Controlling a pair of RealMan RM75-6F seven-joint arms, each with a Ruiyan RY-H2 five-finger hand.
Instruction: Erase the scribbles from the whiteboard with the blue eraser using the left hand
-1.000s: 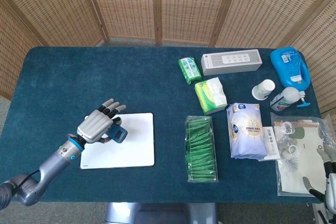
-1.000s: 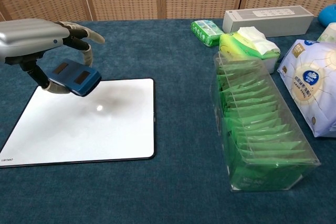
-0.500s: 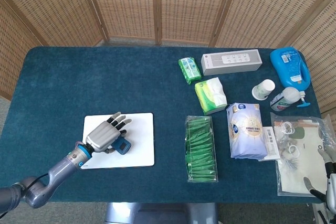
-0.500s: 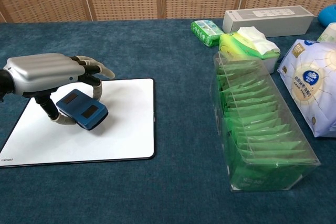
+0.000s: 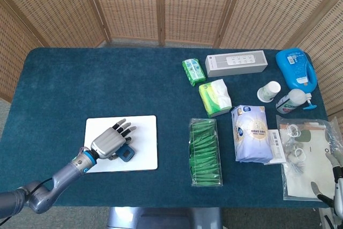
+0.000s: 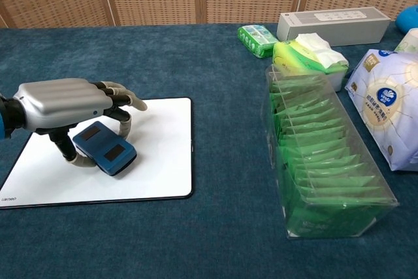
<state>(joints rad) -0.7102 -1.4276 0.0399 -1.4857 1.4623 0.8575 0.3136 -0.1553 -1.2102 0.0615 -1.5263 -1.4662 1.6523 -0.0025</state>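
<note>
A table (image 5: pixel 96 79) with a dark blue-green cloth carries everything. Near its front left lies a white whiteboard (image 5: pixel 144 148), flat on the cloth. To the right of the board stands a clear box of green packets (image 5: pixel 204 151), and beside that lies a white and blue soft pack (image 5: pixel 252 132). Behind the clear box rests a green tissue pack (image 5: pixel 214 97), then a small green packet (image 5: pixel 193 71) and a long grey box (image 5: pixel 236 63). At the far right stand a blue jug (image 5: pixel 296 68), a white paper cup (image 5: pixel 269 91) and a pump bottle (image 5: pixel 292 101). A clear plastic bag (image 5: pixel 308 159) with small parts lies at the front right.
</note>
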